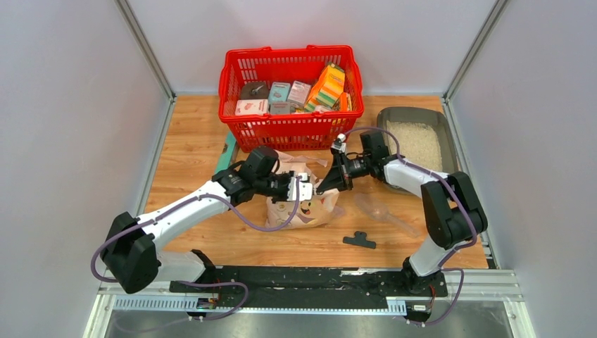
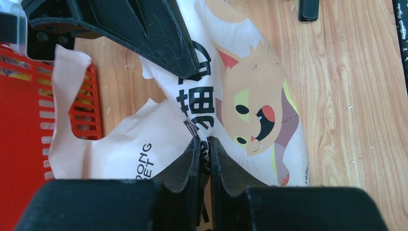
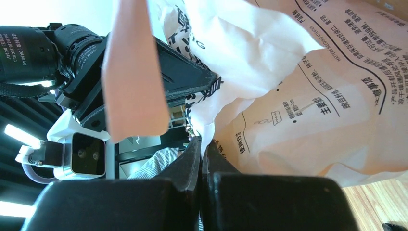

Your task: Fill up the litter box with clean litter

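Overhead, we are seeing the red mesh basket (image 1: 290, 121) standing at the far edge of the wooden table (image 1: 190, 151), packed with boxes. The litter box (image 1: 394, 114) is lying just to its right, by the side wall. Clean litter (image 1: 421, 143) is lying spread over its floor. Between our arms the cat-printed litter bag (image 1: 313, 208) is slumping on the wood in front of the basket. Our left gripper (image 1: 307, 189) and right gripper (image 1: 324, 186) are facing each other tip to tip over the bag's top, each one clamping on its paper. Our right forearm is covering the litter box's near edge in this view. The box itself is lying behind and to the right of both grippers, apart from them. A clear scoop (image 1: 384, 211) and a black T-shaped piece (image 1: 360, 241) are lying nearer to us, right of the bag.

Through the left wrist, our jaws are pressing nearly together with a fold of the bag between them, beside the cartoon cat's face. The right gripper's black finger (image 2: 144, 33) is biting the ragged edge opposite, and the basket is showing red at the left.

Through the right wrist, our jaws are squeezing shut on the bag's pale edge. The printed back of the bag is filling the right side, and the left gripper is gripping the paper just beyond.
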Tool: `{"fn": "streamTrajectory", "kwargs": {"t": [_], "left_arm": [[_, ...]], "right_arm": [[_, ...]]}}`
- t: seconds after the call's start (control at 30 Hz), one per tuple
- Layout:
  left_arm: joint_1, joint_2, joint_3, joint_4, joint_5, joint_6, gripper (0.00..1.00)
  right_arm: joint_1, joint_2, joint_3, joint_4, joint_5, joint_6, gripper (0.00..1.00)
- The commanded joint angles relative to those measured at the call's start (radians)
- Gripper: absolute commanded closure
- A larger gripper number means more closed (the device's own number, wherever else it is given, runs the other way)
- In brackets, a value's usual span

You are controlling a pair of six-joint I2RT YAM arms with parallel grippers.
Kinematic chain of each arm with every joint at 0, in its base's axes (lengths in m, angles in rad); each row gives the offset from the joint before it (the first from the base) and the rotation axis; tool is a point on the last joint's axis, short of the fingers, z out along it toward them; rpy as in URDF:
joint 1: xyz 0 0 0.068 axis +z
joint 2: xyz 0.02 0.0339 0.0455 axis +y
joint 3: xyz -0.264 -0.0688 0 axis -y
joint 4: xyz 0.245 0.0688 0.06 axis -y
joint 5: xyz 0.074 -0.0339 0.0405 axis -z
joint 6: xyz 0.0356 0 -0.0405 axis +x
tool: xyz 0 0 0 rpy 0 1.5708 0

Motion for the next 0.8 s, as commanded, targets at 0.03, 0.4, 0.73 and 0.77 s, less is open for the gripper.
{"fn": "streamTrajectory", "kwargs": {"t": [0.03, 0.4, 0.73, 0.77], "left_arm": [[0.012, -0.046, -0.006, -0.064, -0.01, -0.104, 1.0], [0.012, -0.022, -0.002, -0.009, 0.06, -0.243, 1.0], [0.014, -0.002, 0.023, 0.002, 0.082, -0.285, 1.0], [0.014, 0.001, 0.025, -0.001, 0.085, -0.285, 1.0]], "right_arm": [[-0.069, -0.088, 0.086, -0.146, -0.015, -0.173, 0.92], [-0.086, -0.321, 0.332, -0.658, 0.303, -1.149, 0.47], [0.18, -0.546, 0.04, -0.34, 0.492, -1.579, 0.26], [0.196, -0.52, 0.042, -0.337, 0.492, -1.58, 0.25]]}}
